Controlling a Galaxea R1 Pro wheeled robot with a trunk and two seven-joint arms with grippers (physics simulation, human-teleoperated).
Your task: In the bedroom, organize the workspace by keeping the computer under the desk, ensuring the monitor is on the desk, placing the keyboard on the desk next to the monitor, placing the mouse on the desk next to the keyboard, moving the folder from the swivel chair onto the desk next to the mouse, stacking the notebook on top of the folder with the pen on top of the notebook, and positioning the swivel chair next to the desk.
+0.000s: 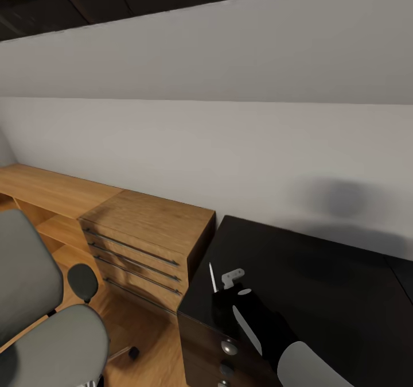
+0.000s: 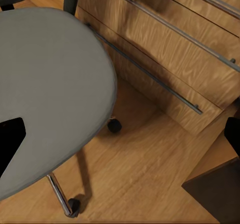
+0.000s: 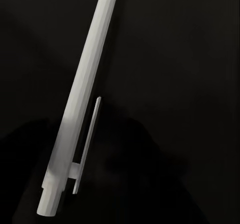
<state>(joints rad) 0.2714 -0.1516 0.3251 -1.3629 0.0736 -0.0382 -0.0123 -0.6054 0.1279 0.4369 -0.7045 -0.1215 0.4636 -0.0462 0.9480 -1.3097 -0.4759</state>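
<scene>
The white pen (image 1: 212, 278) is at the near left corner of the glossy black desk (image 1: 321, 283). My right gripper (image 1: 228, 283) is right beside it. Close up in the right wrist view, the pen (image 3: 80, 104) has its clip end nearest the camera, and the dark fingers blend into the black desk (image 3: 190, 84), so any grip is unclear. The grey swivel chair (image 1: 51, 341) stands left of the desk, its seat (image 2: 50, 84) bare. My left gripper (image 2: 120, 134) hangs open above the seat's edge and the floor. The other task things are out of view.
A light wooden dresser (image 1: 143, 243) with long bar handles stands between the chair and the desk, against the white wall. The desk's drawer unit with silver knobs (image 1: 229, 348) faces me. The chair's chrome legs and casters (image 2: 74, 205) rest on the wooden floor.
</scene>
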